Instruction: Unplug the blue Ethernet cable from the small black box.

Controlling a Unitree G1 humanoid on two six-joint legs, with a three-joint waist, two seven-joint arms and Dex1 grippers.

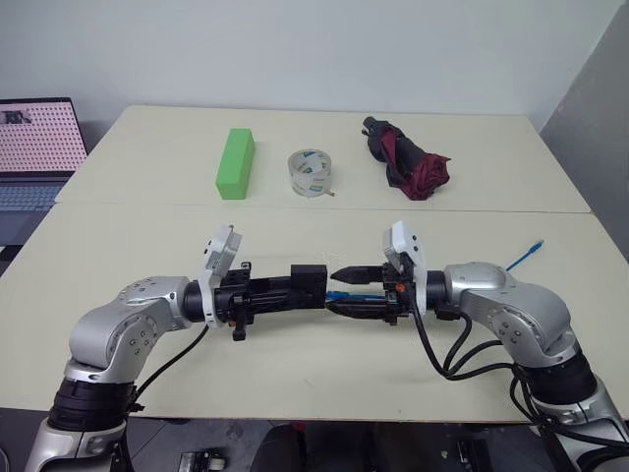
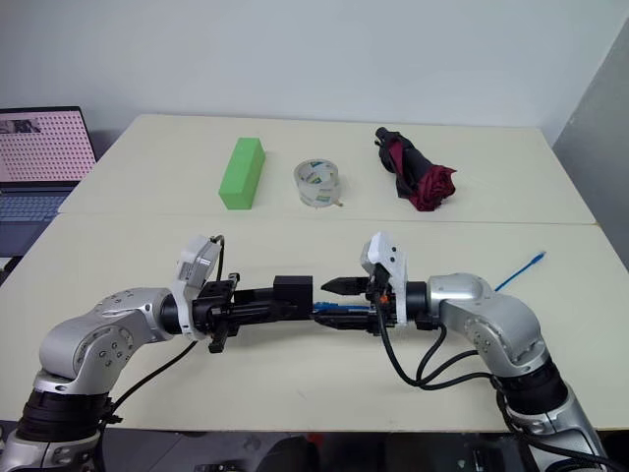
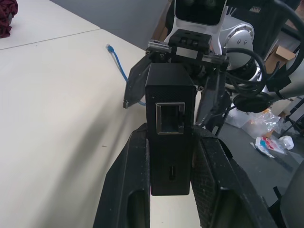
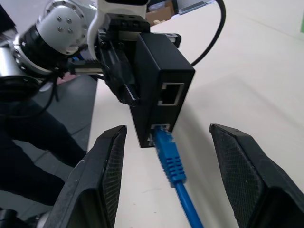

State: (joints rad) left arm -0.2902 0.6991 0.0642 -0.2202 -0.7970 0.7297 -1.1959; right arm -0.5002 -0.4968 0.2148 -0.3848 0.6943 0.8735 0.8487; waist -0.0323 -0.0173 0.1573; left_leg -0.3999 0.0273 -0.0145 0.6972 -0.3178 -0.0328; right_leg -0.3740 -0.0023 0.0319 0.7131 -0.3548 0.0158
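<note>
My left gripper [image 1: 298,289] is shut on the small black box [image 1: 313,276] and holds it level above the table's near half. The wrist view shows the box [image 3: 169,85] clamped between both fingers, with an empty port facing the camera. The blue Ethernet cable [image 4: 167,149] is plugged into the lower port on the box's [image 4: 159,71] other side; the port above it is empty. My right gripper [image 1: 342,291] is open. Its fingers [image 4: 102,171] stand on either side of the plug without touching it. The cable's free end [image 1: 532,249] lies on the table at the right.
At the back of the table [image 1: 295,374] stand a green block [image 1: 236,163], a roll of clear tape [image 1: 311,173] and a folded dark red umbrella [image 1: 405,157]. An open laptop [image 1: 34,147] sits beyond the table's left edge. A seam crosses the table's middle.
</note>
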